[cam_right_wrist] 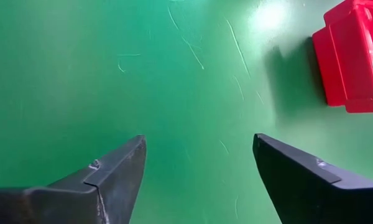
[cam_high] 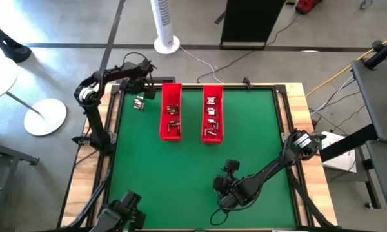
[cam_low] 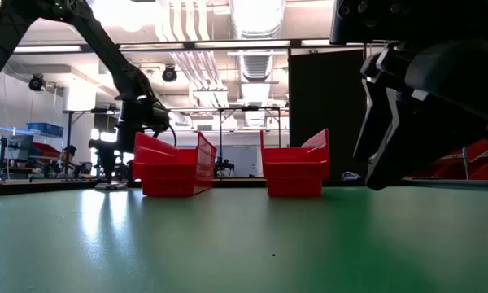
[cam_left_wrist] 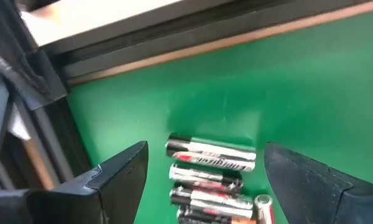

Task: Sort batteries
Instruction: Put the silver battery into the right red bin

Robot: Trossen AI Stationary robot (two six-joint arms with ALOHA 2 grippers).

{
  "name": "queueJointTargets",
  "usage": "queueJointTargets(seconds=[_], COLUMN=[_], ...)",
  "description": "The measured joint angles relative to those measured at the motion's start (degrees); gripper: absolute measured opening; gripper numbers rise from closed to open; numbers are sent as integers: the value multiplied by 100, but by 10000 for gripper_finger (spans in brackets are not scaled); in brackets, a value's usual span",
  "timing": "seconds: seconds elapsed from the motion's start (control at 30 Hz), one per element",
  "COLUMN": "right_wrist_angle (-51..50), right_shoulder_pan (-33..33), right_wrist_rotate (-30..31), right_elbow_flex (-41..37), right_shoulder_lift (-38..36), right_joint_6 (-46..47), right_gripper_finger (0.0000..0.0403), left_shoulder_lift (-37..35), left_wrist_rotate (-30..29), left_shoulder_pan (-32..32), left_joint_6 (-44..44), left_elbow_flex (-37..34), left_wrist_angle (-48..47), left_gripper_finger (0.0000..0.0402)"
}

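My left end effector (cam_left_wrist: 202,180) hovers wide open and empty, batteries (cam_left_wrist: 211,177) packed between its fingers; closing now could, I judge, pinch several together or scatter them.

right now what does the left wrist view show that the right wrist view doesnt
Only the left wrist view shows the loose batteries lying side by side on the green mat between the left gripper and its open jaws, with the table's wooden edge beyond. Only the right wrist view shows a red tray, with the right gripper open over bare mat, holding nothing. Both show the green mat and a pair of parted dark jaws.
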Motion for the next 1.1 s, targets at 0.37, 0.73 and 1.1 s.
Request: queueJointTargets(seconds=[0.37,0.73,1.1], right_wrist_angle=[2,4,4], right_shoulder_pan=[-5,-13,-13], right_wrist_rotate=[-2,-2,-2], right_elbow_flex=[-1,-1,-1], right_shoulder_lift=[-5,-5,-5], right_joint_6=[7,11,13], right_gripper_finger=[291,296,294], left_shoulder_lift=[2,2,4], left_wrist_rotate=[174,510,776], left_shoulder_pan=[74,87,87], left_joint_6=[19,486,724], left_elbow_flex=[-134,-136,-214], left_wrist_angle=[218,140,266], left_gripper_finger=[293,276,254])
